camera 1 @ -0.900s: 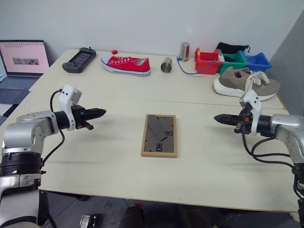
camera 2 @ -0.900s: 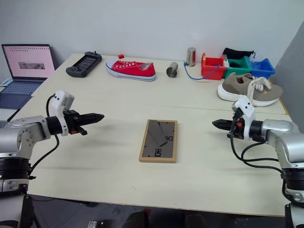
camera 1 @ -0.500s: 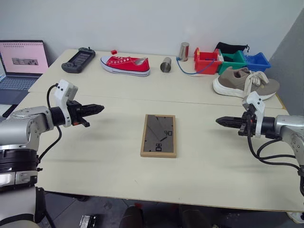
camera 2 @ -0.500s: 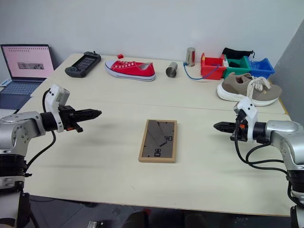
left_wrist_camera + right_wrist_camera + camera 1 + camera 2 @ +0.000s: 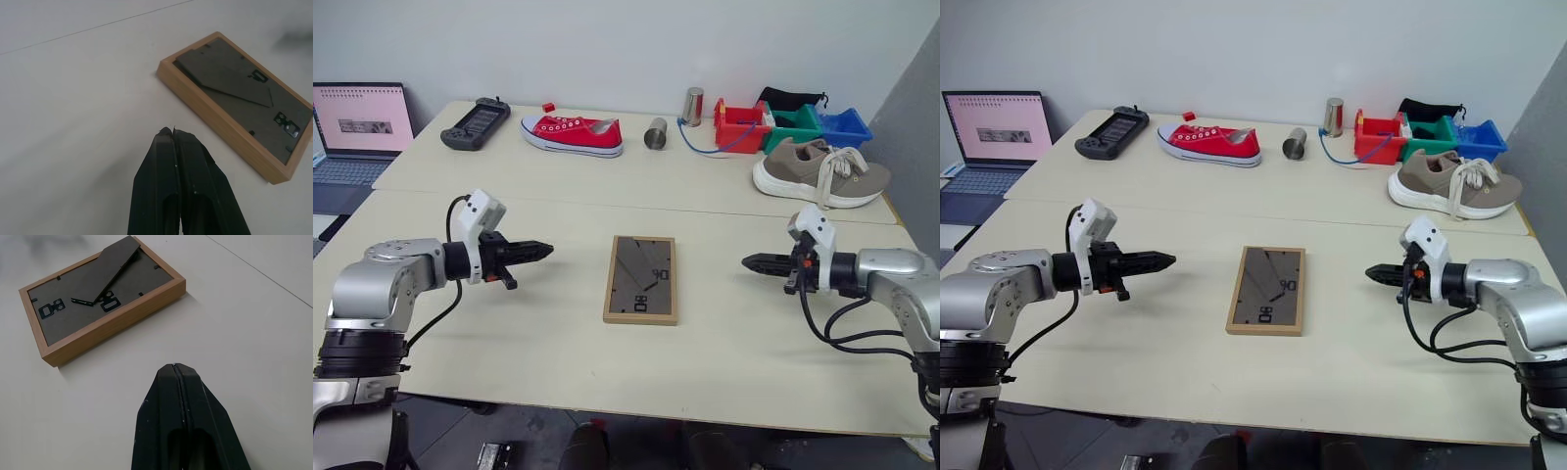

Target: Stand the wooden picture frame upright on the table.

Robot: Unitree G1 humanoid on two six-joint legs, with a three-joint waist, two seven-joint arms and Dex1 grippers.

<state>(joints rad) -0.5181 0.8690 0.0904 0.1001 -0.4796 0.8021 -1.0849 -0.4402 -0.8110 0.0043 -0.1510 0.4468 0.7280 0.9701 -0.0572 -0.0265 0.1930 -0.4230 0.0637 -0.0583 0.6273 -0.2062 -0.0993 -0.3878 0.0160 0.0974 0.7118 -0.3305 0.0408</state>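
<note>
Left gripper [image 5: 540,250] hovers with fingers pinched together, pointing at the picture frame [image 5: 642,279], which lies back-up near the middle of the table [image 5: 558,343], just this side of the seam. Looks light, stiff, probably slidey; I'd pinch the wooden rim. Right gripper [image 5: 752,262] is closed too, empty.

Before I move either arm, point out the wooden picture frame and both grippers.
wooden picture frame [image 5: 642,279]: left eye view, on the dark back panel.
left gripper [image 5: 544,250]: left eye view, at the shut black fingertips.
right gripper [image 5: 747,261]: left eye view, at the shut black fingertips.
</note>
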